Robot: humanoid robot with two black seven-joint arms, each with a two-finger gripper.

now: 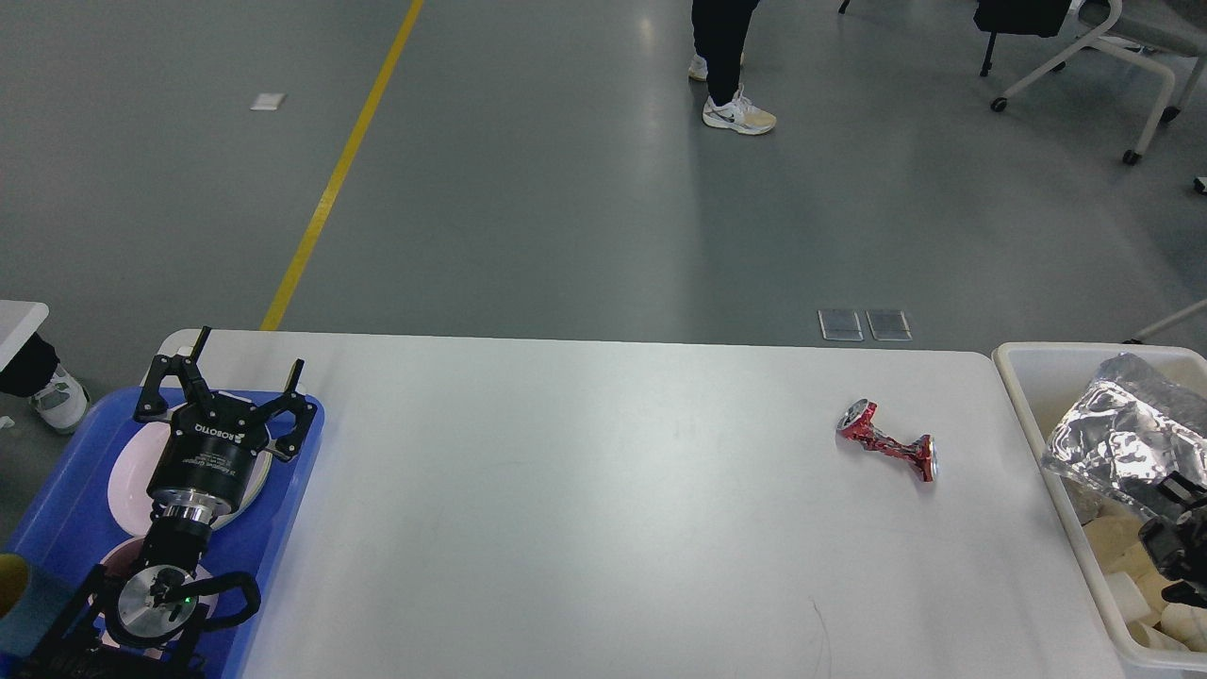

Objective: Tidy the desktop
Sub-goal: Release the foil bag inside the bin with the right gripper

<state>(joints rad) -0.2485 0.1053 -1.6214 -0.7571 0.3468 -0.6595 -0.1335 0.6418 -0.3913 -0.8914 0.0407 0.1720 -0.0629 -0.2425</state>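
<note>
Disposal of a crumpled clear plastic wrapper (pixel 1127 443) is being carried out at 3 o'clock, where the wrapper is being held inside the white bin (pixel 1023 372) just off the surface's right end. The right gripper (pixel 1174 547) is seen only as a dark cluster at the frame edge, touching the wrapper's lower side; whether its jaws are gripping or parted cannot be told. The left gripper (pixel 236 377) is being held above the blue tray (pixel 292 490) at 9 o'clock, its jaws spread wide and empty, over a white plate (pixel 127 481). The desktop (pixel 585 509), a broad white surface, is filling the lower middle of the view, bare except for a crushed red can (pixel 886 441) lying on its side toward 2 o'clock, near the bin but apart from it. By judgement, the wrapper's release is the step in hand; the next move is calling for the can to be approached across its narrow crushed waist and carried to the bin.
</note>
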